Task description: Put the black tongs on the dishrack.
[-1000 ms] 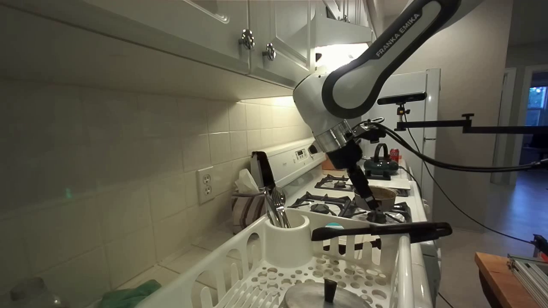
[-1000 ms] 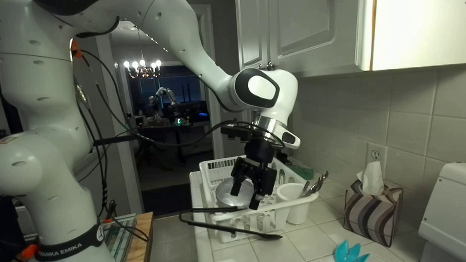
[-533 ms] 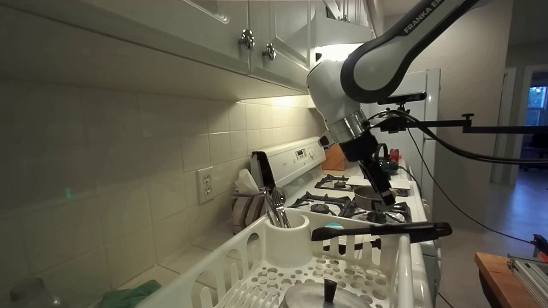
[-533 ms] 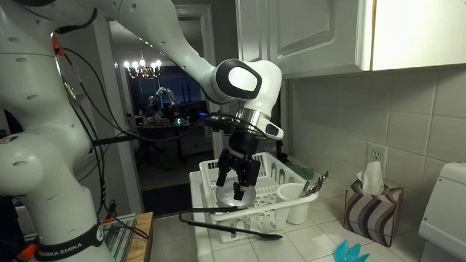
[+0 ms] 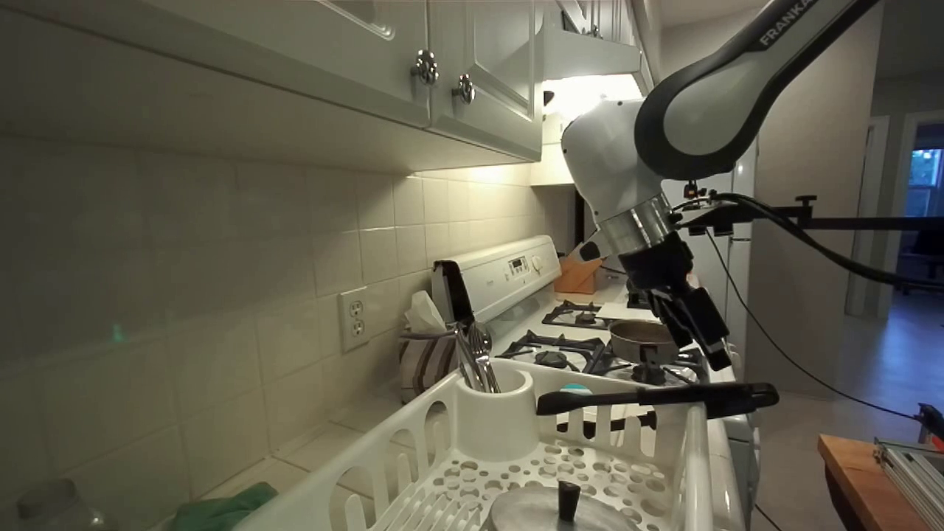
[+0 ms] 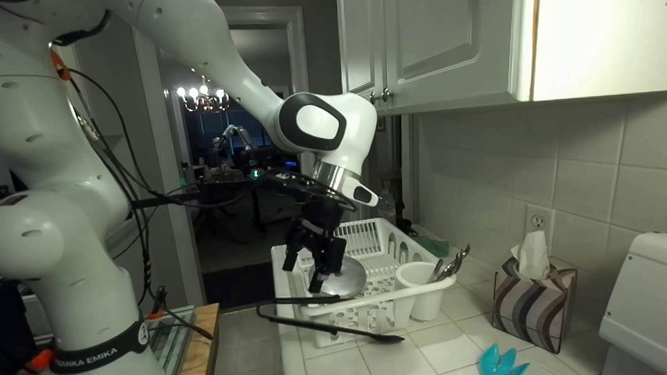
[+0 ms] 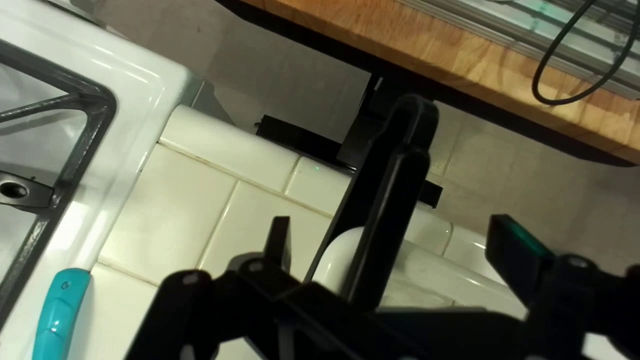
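Note:
The black tongs (image 5: pixel 737 398) straddle a corner of the white dishrack (image 5: pixel 698 472), one arm over the rim and one outside it. In an exterior view the tongs (image 6: pixel 338 328) spread open, with their joined end past the rim of the rack (image 6: pixel 382 299). My gripper (image 6: pixel 303 273) is open and empty above the tongs' joined end, apart from them; it also shows in an exterior view (image 5: pixel 700 354). In the wrist view the tongs (image 7: pixel 392 210) run between the wide-apart fingertips of my gripper (image 7: pixel 400 240). Their lower part is hidden behind the gripper.
A silver lid (image 6: pixel 348 278) lies in the rack, and a white cup (image 6: pixel 417 274) with cutlery stands at its corner. A tissue box (image 6: pixel 537 302) and a turquoise object (image 6: pixel 498 365) are on the counter. A stove with a pot (image 5: pixel 640 341) stands beyond. A wooden table edge (image 7: pixel 450 55) is near.
My gripper has moved across toward the tongs' joined end: right in an exterior view, left and slightly up in an exterior view. It stays open. The tongs and rack have not moved.

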### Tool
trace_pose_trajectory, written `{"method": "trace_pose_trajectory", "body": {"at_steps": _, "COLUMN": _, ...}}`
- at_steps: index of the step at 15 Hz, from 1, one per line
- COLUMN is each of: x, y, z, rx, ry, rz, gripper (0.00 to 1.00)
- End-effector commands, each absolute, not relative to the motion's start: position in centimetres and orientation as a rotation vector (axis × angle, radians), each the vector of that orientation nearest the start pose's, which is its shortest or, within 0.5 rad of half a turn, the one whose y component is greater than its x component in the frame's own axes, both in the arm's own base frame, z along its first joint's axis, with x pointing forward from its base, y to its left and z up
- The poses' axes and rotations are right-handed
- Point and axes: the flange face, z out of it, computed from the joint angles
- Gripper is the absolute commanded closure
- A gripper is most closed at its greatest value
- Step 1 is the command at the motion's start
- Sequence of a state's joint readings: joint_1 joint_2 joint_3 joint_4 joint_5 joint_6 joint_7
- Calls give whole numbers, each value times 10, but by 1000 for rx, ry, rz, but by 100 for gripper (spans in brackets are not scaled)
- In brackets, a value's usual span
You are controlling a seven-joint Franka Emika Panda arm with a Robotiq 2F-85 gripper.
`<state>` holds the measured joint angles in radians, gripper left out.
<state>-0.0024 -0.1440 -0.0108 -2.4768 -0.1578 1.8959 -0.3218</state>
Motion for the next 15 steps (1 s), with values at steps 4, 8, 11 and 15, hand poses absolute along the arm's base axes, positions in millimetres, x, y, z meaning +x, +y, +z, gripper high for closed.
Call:
{"method": "trace_pose_trajectory", "body": {"at_steps": 4, "x": 372, "y": -3, "z": 311, "rx": -3027, "ry": -750, "rz": 707, "gripper": 0}}
{"method": "trace_pose_trajectory", "body": {"at_steps": 8, "x": 368, "y": -2, "z": 300, "rx": -3030, "ry": -803, "rz": 757, "gripper": 0}}
{"method": "trace_pose_trajectory", "body": {"at_steps": 11, "x": 364, "y": -3, "z": 295, "rx": -3026, "ry": -852, "rz": 802, "gripper": 18}}
{"method": "trace_pose_trajectory", "body": {"at_steps": 15, "x": 365, "y": -7, "z": 290, "rx": -3048, "ry": -906, "rz": 845, "gripper": 50}}
